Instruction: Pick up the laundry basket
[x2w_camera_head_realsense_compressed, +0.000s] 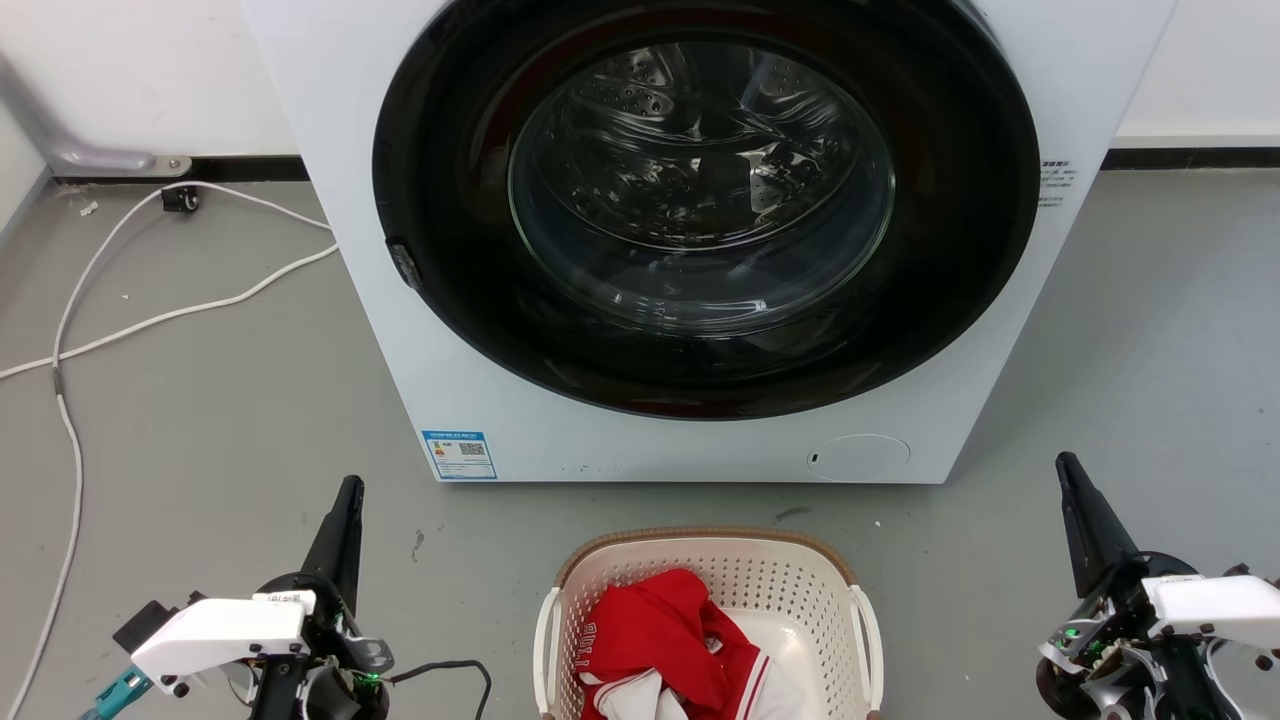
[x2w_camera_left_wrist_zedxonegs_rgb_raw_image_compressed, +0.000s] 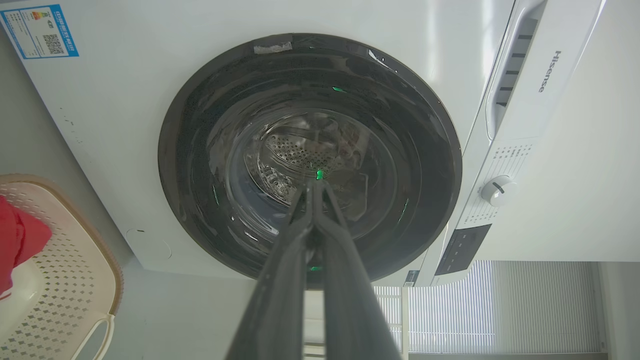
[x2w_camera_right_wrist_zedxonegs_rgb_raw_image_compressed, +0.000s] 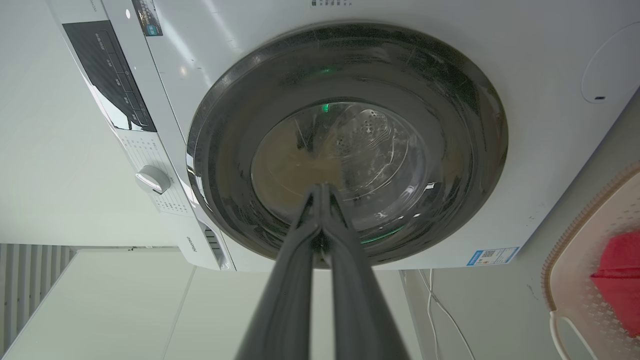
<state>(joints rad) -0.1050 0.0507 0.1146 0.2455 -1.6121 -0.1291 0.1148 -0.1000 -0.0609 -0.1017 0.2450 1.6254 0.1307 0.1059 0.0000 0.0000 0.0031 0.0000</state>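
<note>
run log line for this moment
phase: pre-grasp | laundry basket: on floor before washer, red garment inside | left gripper: jaws shut, off basket | right gripper: jaws shut, off basket

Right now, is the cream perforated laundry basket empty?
Not empty: red-and-white garments lie inside the cream perforated plastic laundry basket.
</note>
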